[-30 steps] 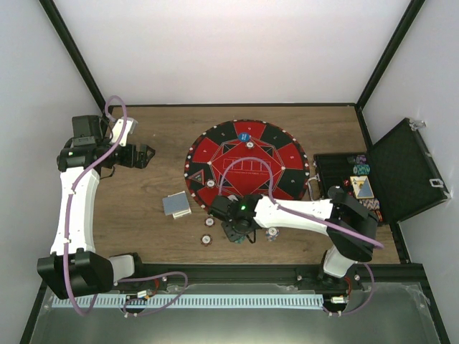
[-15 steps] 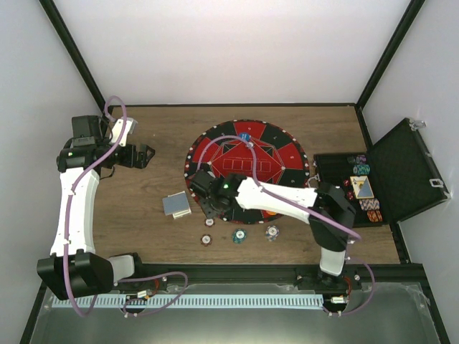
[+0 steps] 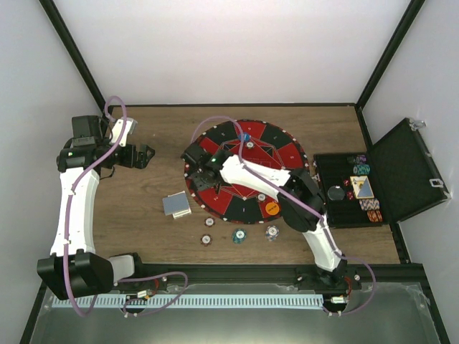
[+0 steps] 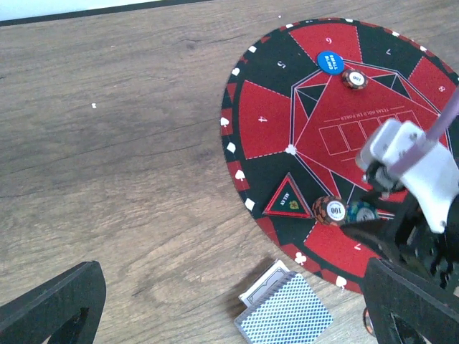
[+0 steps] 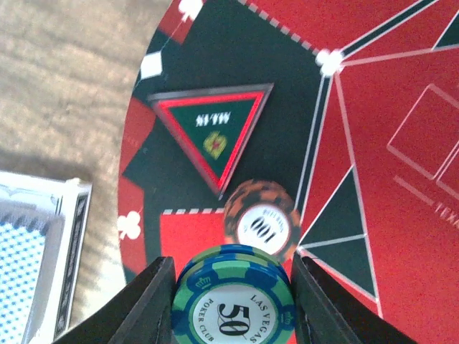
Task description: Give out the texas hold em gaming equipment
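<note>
My right gripper point(image 3: 202, 177) is shut on a green-and-blue "50" poker chip point(image 5: 233, 304) and holds it low over the left part of the round mat point(image 3: 287, 154), just in front of a red "100" chip point(image 5: 262, 219). Both chips also show in the left wrist view, green point(image 4: 363, 213) and red point(image 4: 330, 210). The grey-blue-backed card deck point(image 3: 176, 205) lies on the wood left of the mat. My left gripper point(image 3: 145, 155) is open and empty, high over the table's left side. A blue button disc point(image 3: 244, 136) and an orange one point(image 3: 271, 208) lie on the mat.
Several chips lie in front of the mat: a red pair point(image 3: 206, 238), a green one point(image 3: 239, 236) and a grey one point(image 3: 272, 231). A triangular "ALL IN" marker point(image 5: 211, 132) lies on the mat. The open black case point(image 3: 401, 168) with more chips stands at the right.
My right arm has swung from the chips in front of the mat up and left over the mat's left part, carrying the green chip. The left arm has not moved.
</note>
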You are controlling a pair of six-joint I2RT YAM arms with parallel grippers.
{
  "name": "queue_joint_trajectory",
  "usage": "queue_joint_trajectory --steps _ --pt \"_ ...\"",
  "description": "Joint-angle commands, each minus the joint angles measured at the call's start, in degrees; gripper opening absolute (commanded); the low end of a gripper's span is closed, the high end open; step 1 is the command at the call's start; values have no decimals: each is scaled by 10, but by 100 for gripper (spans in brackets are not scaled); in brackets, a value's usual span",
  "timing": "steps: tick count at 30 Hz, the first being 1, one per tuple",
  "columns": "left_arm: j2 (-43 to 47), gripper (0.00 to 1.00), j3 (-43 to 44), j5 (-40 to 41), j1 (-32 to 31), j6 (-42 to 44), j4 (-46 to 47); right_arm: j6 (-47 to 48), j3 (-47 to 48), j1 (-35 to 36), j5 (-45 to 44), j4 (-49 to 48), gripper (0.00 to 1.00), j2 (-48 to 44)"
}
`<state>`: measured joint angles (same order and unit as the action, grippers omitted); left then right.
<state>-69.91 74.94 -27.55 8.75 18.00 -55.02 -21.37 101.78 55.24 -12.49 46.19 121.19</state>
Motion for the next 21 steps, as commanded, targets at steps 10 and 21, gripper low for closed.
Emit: queue_joint_trajectory --steps 10,21 --pt "1 100 20 -3 3 -2 -3 46 166 -85 20 10 12 128" --pt "-7 100 31 0 3 1 -8 48 219 -94 38 9 12 217"
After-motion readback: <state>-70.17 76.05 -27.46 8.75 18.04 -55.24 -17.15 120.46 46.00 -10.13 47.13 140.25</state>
